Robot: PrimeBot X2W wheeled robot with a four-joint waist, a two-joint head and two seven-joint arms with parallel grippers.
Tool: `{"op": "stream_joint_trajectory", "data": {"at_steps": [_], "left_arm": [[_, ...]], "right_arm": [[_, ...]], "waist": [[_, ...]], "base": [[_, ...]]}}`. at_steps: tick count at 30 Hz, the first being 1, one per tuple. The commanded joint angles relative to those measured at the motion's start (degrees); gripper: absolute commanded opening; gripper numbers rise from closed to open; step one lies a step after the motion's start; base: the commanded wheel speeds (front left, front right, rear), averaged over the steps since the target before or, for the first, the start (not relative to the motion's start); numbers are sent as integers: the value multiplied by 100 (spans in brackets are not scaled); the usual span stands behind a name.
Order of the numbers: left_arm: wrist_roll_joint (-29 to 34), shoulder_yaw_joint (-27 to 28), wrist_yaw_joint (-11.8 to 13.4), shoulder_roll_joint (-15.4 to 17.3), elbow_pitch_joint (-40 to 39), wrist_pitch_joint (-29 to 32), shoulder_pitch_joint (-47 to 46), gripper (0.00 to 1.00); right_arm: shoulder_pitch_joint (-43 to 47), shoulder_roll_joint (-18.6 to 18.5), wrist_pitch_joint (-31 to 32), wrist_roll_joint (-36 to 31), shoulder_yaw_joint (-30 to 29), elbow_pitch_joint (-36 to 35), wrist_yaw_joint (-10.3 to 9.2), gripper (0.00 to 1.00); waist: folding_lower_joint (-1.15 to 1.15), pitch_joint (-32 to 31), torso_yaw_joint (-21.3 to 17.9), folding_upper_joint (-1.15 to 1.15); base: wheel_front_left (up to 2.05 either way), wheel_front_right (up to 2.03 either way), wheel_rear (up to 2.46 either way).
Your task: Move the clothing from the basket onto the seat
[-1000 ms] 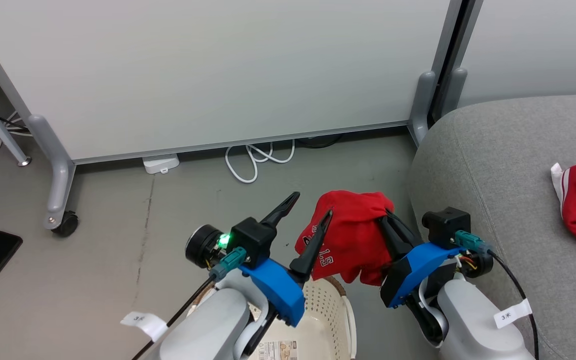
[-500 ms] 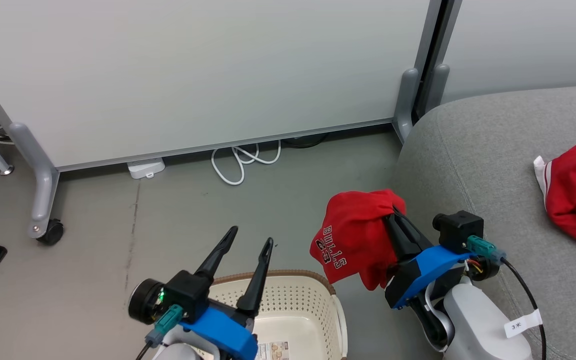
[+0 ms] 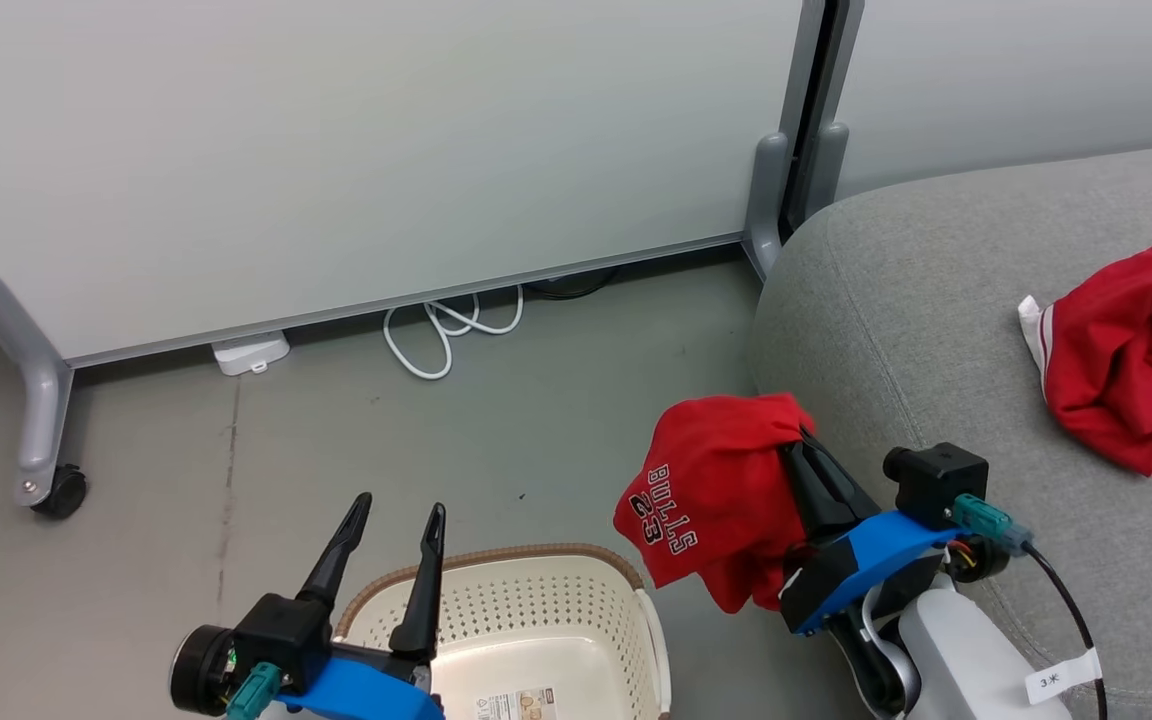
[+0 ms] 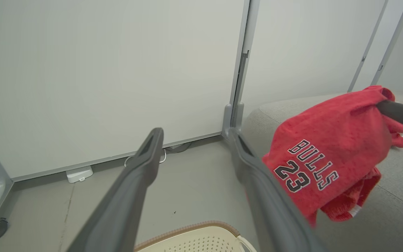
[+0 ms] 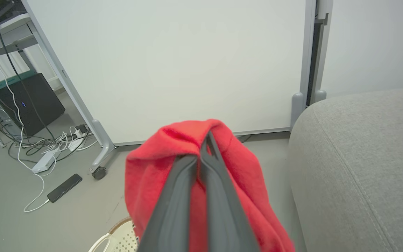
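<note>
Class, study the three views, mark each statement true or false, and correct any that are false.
1. The right gripper has its jaws shut on the BULLS 23 garment. True.
2. A red garment lies inside the basket. False: the part of its inside that shows holds no clothing.
3. The striped-trim garment lies on the seat. True.
4. The left gripper has its jaws shut. False: they stand open over the basket's rim, holding nothing.

BULLS garment (image 3: 716, 470) hanging beside seat (image 3: 886, 300), striped garment (image 3: 1126, 340) atop it, basket (image 3: 546, 605) on floor (image 3: 336, 450)
</note>
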Motion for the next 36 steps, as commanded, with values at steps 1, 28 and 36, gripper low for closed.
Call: {"op": "stream_joint_trajectory", "data": {"at_steps": [1,28,36], "left_arm": [[63,81,-30,-27,-42,-26,68,100],[580,642,-332,-313,-119,-26,-6,100],[657,615,-363,-262,-177,-26,-146,100]], "right_arm": [[69,-4,-20,19,-6,-68,3,0],[181,-3,-19,106,-18,-640,3,0],[270,-2,-20,155,-37,-800,3,0]], "waist": [[0,11,-28,0],[0,448,-1540,0],[0,615,-2006,0]], "base": [[0,0,0],[0,0,0],[0,0,0]]}}
